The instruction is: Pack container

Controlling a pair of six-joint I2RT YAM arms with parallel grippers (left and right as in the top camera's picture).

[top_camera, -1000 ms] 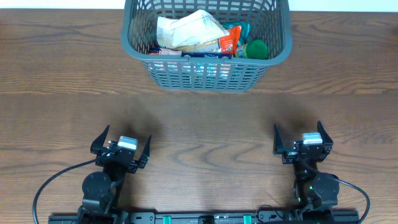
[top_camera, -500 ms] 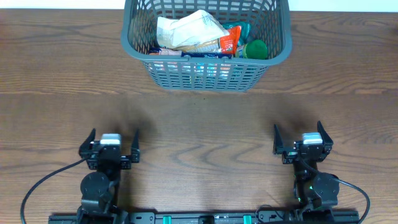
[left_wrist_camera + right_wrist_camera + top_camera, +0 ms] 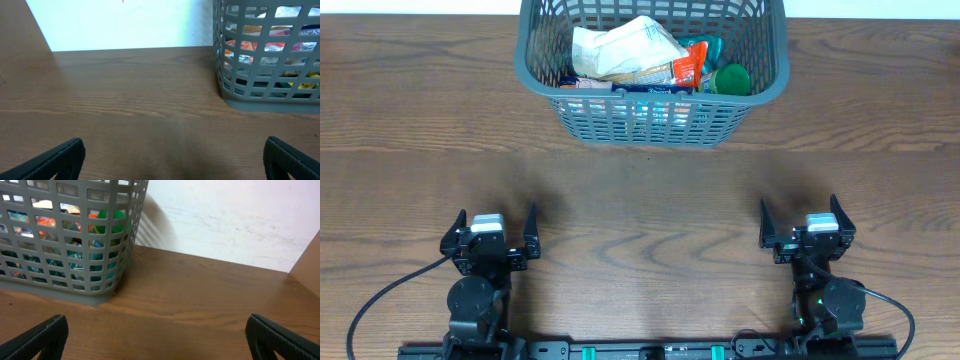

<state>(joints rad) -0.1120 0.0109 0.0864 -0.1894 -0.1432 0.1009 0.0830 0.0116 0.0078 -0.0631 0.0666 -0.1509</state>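
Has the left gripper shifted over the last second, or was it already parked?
Yes. The left gripper has slid to its own left in the overhead view, farther sideways from the container, and turned to face straight ahead. Its jaws are open.

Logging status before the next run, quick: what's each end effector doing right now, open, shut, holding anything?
Left end effector: open, empty.
Right end effector: open, empty.
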